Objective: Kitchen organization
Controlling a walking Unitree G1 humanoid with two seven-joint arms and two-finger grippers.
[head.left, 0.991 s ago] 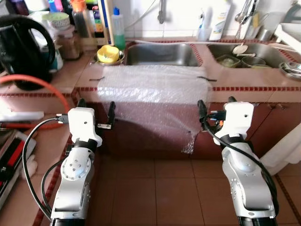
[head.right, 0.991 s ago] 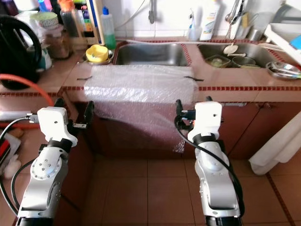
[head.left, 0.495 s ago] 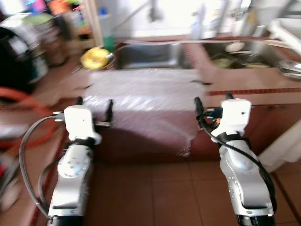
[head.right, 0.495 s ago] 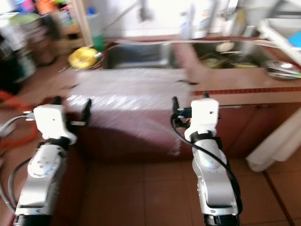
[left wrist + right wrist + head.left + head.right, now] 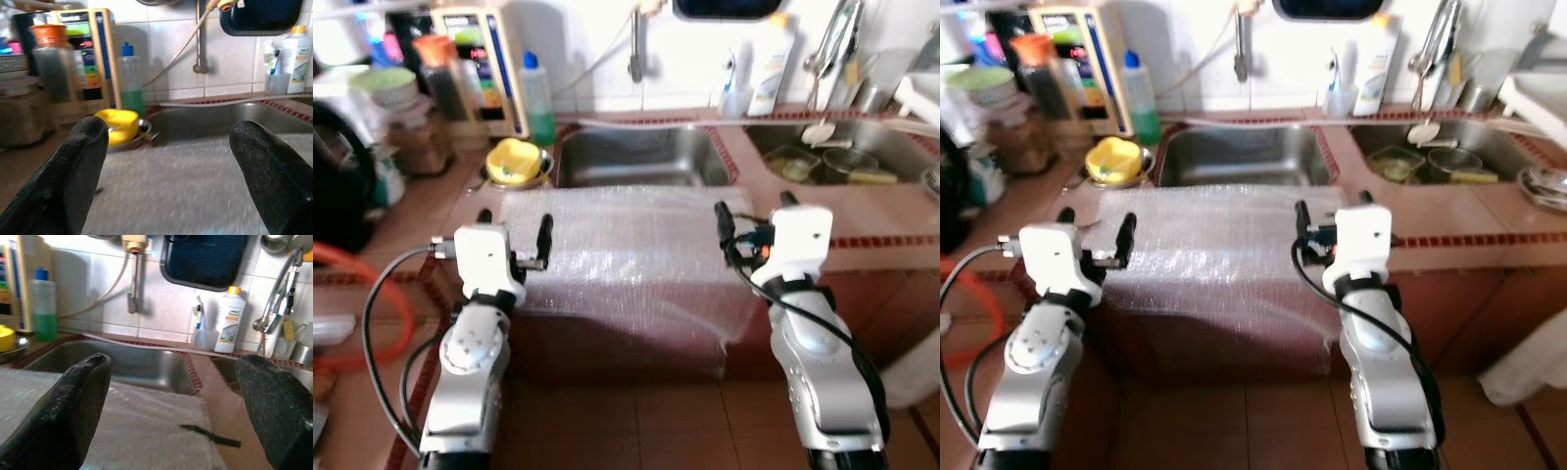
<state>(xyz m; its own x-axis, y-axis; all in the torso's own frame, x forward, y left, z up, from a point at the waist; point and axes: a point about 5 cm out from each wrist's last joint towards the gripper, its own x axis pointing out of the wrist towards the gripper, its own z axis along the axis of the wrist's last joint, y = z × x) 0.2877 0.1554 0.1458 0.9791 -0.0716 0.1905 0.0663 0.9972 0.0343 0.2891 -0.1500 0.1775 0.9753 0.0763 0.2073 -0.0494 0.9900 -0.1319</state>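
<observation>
- A sheet of bubble wrap (image 5: 626, 245) lies across the counter (image 5: 881, 240) in front of the left sink (image 5: 641, 157), its near part hanging over the front edge down the cabinet face. The step in hand is moving forward to the counter and sink.
- The left tool (image 5: 514, 230) is moving above the sheet's left edge with its fingers spread apart, holding nothing; the left wrist view shows the wrap lying between and beyond the two fingers.
- The right tool (image 5: 749, 220) is moving above the right edge, fingers likewise apart and empty.
- If the sheet is to be lifted, each tool should probably close on its own side edge at about the same height, so the sheet lifts level and does not twist.
- The wrap is thin and slippery; a pinch on a doubled fold likely holds better than on a single layer.
- Two dark strips, one visible at (image 5: 210, 434), look like tape fixing the sheet to the counter; a slow peel is safer than a jerk.
- A yellow cup in a bowl (image 5: 512, 162) and a green bottle (image 5: 537, 98) stand just behind the left corner; keep any lift low to avoid sweeping them.
</observation>
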